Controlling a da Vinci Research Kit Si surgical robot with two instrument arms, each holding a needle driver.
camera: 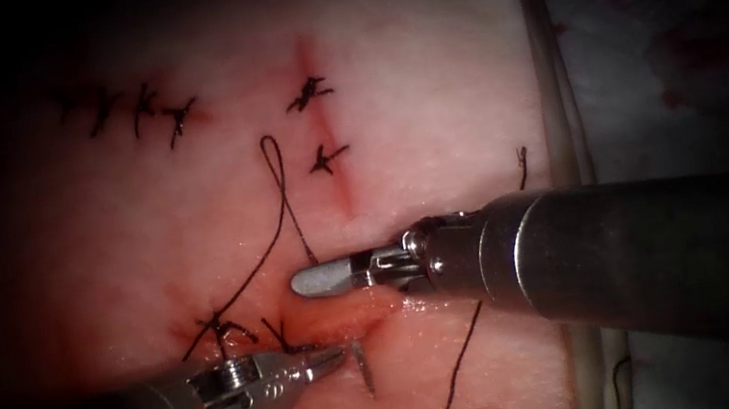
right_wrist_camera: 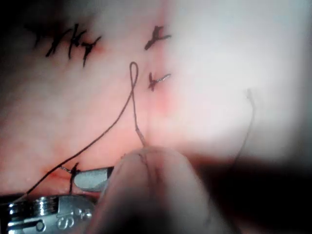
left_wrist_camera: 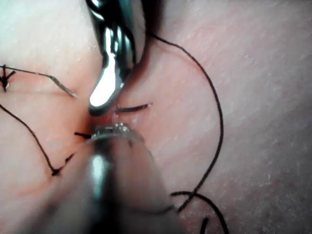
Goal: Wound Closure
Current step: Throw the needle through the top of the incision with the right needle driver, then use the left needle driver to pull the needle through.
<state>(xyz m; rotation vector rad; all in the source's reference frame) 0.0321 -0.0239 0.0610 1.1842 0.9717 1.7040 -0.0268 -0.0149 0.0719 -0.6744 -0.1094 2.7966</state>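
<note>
Low in the frame, beside the cut (camera: 344, 320), my left tool (camera: 335, 356) looks shut next to the thin, slippery needle (camera: 364, 371); my right tool (camera: 318, 280), jaws together, holds nothing near limp thread (camera: 250, 281).

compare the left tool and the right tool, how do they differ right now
The left tool enters from the lower left, its thin pointed jaws shut beside the needle, which stands in the tissue. The right tool enters from the right, its broader rounded jaws shut and holding nothing that shows, higher up over the cut. Both tips meet near the thread.
</note>
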